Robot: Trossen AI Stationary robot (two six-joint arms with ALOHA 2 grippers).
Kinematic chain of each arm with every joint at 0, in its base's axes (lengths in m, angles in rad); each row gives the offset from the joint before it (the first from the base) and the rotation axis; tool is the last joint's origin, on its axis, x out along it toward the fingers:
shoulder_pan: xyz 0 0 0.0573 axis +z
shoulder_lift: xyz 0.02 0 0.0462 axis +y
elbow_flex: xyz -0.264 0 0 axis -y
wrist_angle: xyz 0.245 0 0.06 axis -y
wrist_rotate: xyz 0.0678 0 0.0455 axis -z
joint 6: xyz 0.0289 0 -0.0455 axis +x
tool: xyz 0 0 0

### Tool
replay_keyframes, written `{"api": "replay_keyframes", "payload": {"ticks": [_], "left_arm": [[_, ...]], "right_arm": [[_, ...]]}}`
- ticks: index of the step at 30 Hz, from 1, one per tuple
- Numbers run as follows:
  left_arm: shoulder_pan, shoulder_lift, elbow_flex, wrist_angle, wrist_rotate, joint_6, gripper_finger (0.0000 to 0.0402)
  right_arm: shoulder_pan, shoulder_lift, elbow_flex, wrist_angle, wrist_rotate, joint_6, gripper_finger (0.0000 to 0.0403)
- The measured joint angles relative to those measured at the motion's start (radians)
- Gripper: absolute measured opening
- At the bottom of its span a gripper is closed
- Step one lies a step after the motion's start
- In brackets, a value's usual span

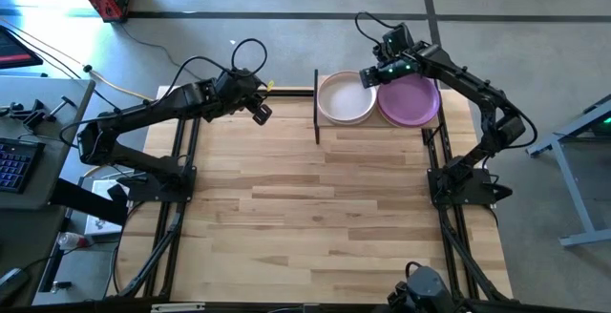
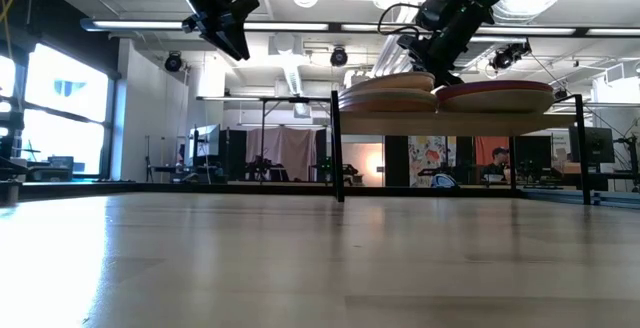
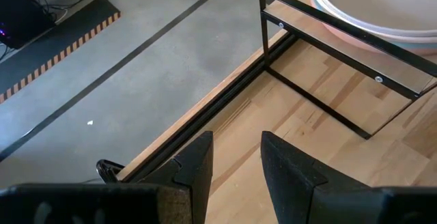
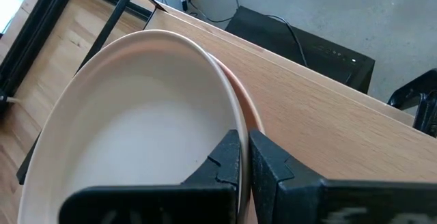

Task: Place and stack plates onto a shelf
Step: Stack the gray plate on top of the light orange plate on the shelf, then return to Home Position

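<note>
The shelf stands at the table's far edge, right of the middle, on black posts. It bears two stacks of plates. The left stack has a cream-white plate on top. The right stack has a purple plate on top. My right gripper is shut on the cream-white plate at its far right side, between the two stacks. My left gripper hangs open and empty in the air left of the shelf; its fingers stand apart. My right gripper pinches the cream-white plate's rim between its two fingers, one on the inner side and one on the outer side. The fingers slant down from the far right. In the low view the plate lies on the left stack, tilted, its gripped side higher.
The wooden tabletop stretches bare from the shelf to the near edge. The shelf's black frame stands between my left gripper and the plates. The arm bases stand at the left and right edges.
</note>
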State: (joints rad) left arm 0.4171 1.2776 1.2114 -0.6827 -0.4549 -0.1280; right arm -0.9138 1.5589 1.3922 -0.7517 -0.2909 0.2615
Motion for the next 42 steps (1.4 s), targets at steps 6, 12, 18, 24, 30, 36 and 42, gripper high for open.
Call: {"api": "replay_keyframes", "payload": {"ticks": [6,12,18,24,30,36,42], "left_arm": [[0.000,0.000,0.000,0.000,0.000,0.000,0.0111],[0.000,0.000,0.000,0.000,0.000,0.000,0.0111],[0.000,0.000,0.000,0.000,0.000,0.000,0.0111],[0.000,0.000,0.000,0.000,0.000,0.000,0.0111],[0.000,0.000,0.000,0.000,0.000,0.000,0.0111],[0.000,0.000,0.000,0.000,0.000,0.000,0.0111],[0.000,0.000,0.000,0.000,0.000,0.000,0.0111]], "right_arm": [[0.000,0.000,0.000,0.000,0.003,0.000,0.0001],[0.000,0.000,0.000,-0.018,0.022,0.003,0.0001],[0.000,0.000,0.000,-0.018,0.024,0.003,0.0001],[-0.002,0.000,0.000,0.001,0.025,0.003,0.0037],[-0.002,0.000,0.000,0.003,0.025,0.003,0.0103],[-0.002,-0.001,0.043,-0.008,0.024,-0.003,0.0139],[0.007,-0.001,0.204,-0.137,0.021,-0.062,0.0142]]}}
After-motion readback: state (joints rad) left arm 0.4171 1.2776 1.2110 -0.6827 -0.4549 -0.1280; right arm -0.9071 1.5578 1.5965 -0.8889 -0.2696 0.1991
